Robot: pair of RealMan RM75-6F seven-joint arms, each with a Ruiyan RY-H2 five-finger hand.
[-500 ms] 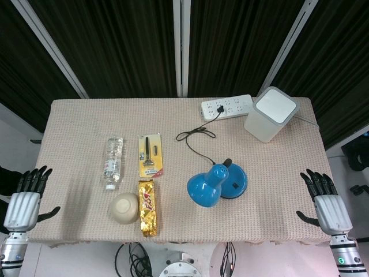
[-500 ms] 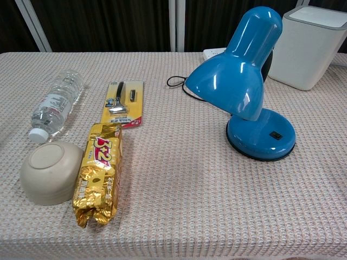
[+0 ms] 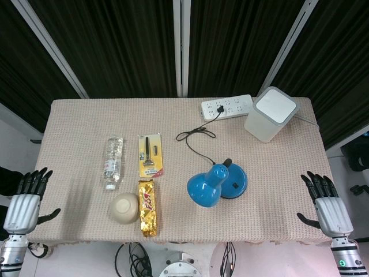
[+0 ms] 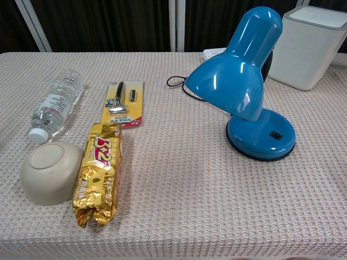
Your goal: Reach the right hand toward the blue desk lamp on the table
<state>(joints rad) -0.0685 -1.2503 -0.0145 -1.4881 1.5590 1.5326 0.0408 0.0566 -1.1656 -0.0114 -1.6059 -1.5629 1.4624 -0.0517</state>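
Note:
The blue desk lamp (image 3: 216, 183) stands on the table right of centre, its shade tilted toward the front edge; in the chest view the blue desk lamp (image 4: 244, 81) fills the upper right. Its black cord (image 3: 195, 138) runs back to a power strip. My right hand (image 3: 323, 205) hovers off the table's right front corner, fingers spread, holding nothing, well to the right of the lamp. My left hand (image 3: 26, 199) hangs by the left front corner, fingers apart and empty. Neither hand shows in the chest view.
A white bin (image 3: 270, 113) and a white power strip (image 3: 226, 107) sit at the back right. On the left lie a water bottle (image 3: 113, 161), a packaged razor (image 3: 150, 154), an upturned beige bowl (image 3: 124, 208) and a gold snack pack (image 3: 147, 208).
Both hands have dropped slightly toward the bottom of the head view. Nothing on the table has moved.

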